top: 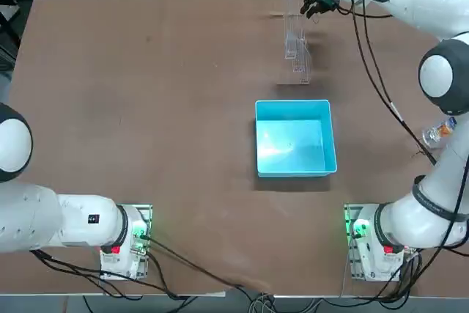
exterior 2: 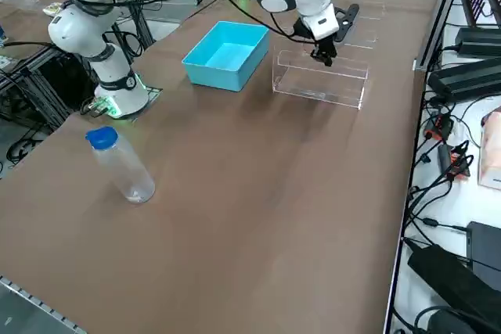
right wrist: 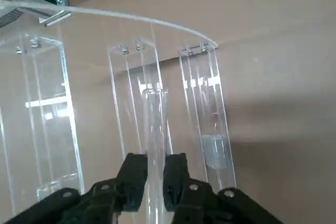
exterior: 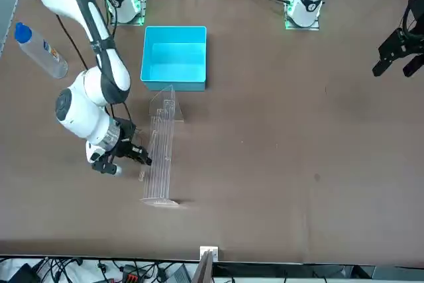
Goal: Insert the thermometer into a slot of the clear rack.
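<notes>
Brown table [top: 146,108]: gripper [right wrist: 155,174] pinches glassy thermometer [right wrist: 155,129] beside acrylic rack [right wrist: 47,103].

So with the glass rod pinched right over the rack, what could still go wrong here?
1. The thermometer is thin glass pinched in the shut right hand; if its tip catches the edge of the clear rack instead of a slot, it may slip or crack.
2. The rack is a narrow, light frame standing free on the table; a sideways push could tip or shift it.
</notes>
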